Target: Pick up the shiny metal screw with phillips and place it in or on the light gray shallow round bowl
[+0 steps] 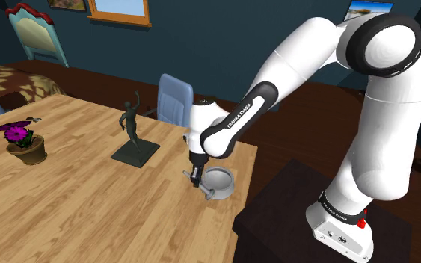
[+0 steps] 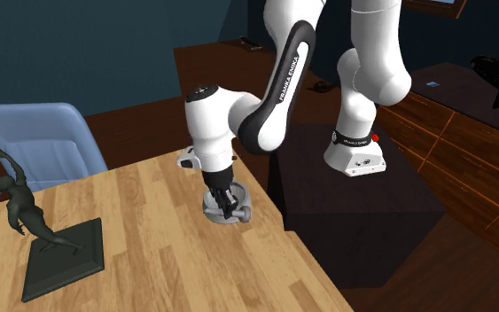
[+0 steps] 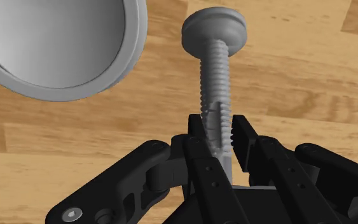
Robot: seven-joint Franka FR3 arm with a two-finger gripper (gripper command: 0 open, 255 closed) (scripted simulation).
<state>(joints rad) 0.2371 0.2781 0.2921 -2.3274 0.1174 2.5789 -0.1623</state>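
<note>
Tool [image 3: 219, 137] narrowly closed, pinching screw [image 3: 214, 60] by threaded shank; tip hidden between fingers. Bowl [image 3: 56, 44] cut off by frame, near screw head, on counter [image 3: 311, 89].

I've got a dull grey, rough-threaded screw [image 3: 213, 70], smooth matt bowl [image 3: 121, 60], grained wooden worktop [image 3: 298, 95], matt black tool [image 3: 219, 127].

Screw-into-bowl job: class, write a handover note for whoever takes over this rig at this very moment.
Gripper: shut on the screw, clasping its threaded tip.
Screw: its head points away from the fingers. It is over the wooden table, beside the grey round bowl, not in it.
Done: screw grasped.
Left: carry it over the bowl and release it inside.
</note>
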